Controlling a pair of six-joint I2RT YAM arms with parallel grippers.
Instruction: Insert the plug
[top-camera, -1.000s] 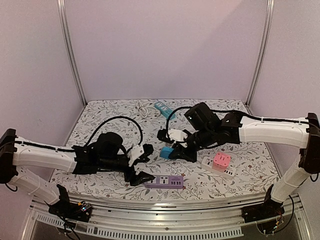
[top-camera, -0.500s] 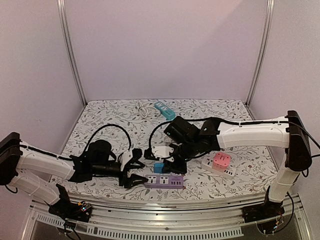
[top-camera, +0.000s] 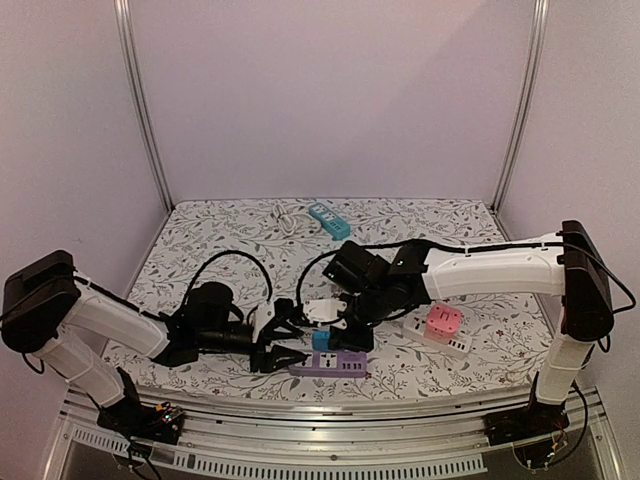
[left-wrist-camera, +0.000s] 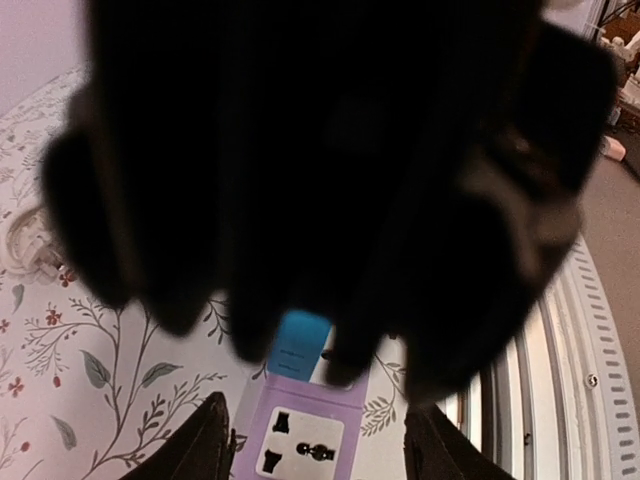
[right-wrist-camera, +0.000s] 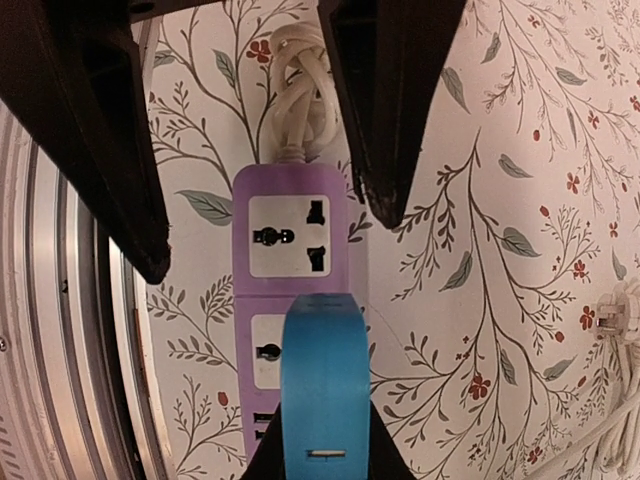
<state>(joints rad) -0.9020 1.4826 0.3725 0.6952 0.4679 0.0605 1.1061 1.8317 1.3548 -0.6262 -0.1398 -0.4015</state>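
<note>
Nearest of all runs a ribbed aluminium rail (top-camera: 330, 412). Just behind it lies the long lilac plastic power strip (top-camera: 328, 364), flat on the white cloth (top-camera: 200, 240) with a leaf-and-flower print. In the right wrist view its universal sockets face up, and a knotted white cord (right-wrist-camera: 300, 90) comes out from one of its ends.

The left gripper (top-camera: 298, 340) is low at that cord end of the strip. Its two black fingers (right-wrist-camera: 95, 140) are spread wide, one on each side of the strip's end, and they hold nothing. Whether they touch the strip I cannot tell.

The blue plastic plug (right-wrist-camera: 322, 385) is directly over the lilac strip, above the second socket counted from the cord end, and in the right wrist view it covers the right part of that socket. It is pinched between the fingers of the right gripper (top-camera: 332, 334), which reaches in from the right and points down at the strip. The pins are hidden, so I cannot tell if they are inside the holes. In the left wrist view a big dark blurred shape fills the upper part, and the plug and the strip show under it.

Further right and a little behind stands a pink plastic cube socket (top-camera: 443, 320) on a white power strip (top-camera: 458, 346). At the far side of the cloth, well apart from both grippers, lie a teal power strip (top-camera: 328, 220) and a bundled white cable (top-camera: 283, 217) just beside it.
</note>
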